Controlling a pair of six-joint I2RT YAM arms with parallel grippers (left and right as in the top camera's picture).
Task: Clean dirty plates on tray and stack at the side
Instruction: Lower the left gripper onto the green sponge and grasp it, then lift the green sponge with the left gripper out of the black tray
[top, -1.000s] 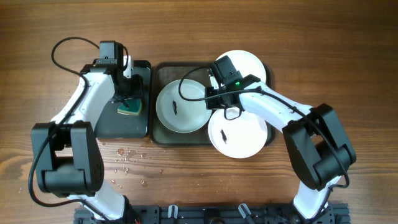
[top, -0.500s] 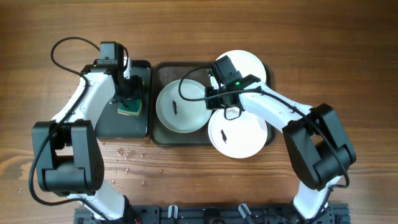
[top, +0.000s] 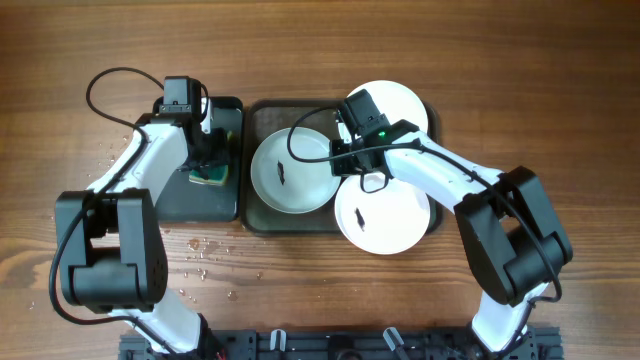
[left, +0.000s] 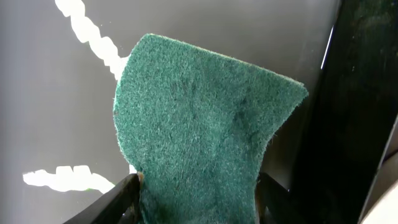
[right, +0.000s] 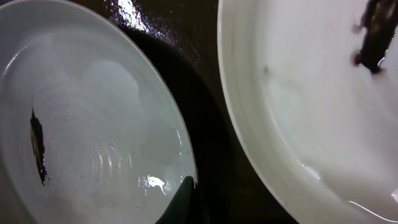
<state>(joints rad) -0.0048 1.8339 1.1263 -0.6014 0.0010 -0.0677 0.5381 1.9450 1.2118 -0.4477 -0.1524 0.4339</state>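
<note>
1. The step in hand looks like getting ready for the first wipe. All three dirty plates sit on or over the tray (top: 262, 118), and none is stacked at the side yet.
2. The left plate (top: 285, 195) lies flat in the tray's left half with a dark smear (top: 283, 173) near its middle. The far plate (top: 400, 100) and the near plate (top: 390, 225) crowd the right half, and the near plate overhangs the tray's front rim onto the counter (top: 420, 40).
3. The left gripper (top: 208, 165) hangs over the small black tray (top: 190, 205) beside the main tray. Its jaws are part open around a green scouring pad (left: 199, 124), which lies in the small tray between the two fingers (left: 118, 200).
4. The right gripper (top: 342, 162) sits at the right edge of the left plate, in the gap beside the neighbouring plates. The right wrist view shows only one fingertip (right: 181, 196), at that plate's rim, and the jaws are shut.
5. The next move, as I judge it, calls for the right arm to steady the left plate. The left arm then has to carry the pad across the tray's rim and press it on the smear.
6. The likely risk is the plate sliding into its neighbours under the rubbing.
</note>
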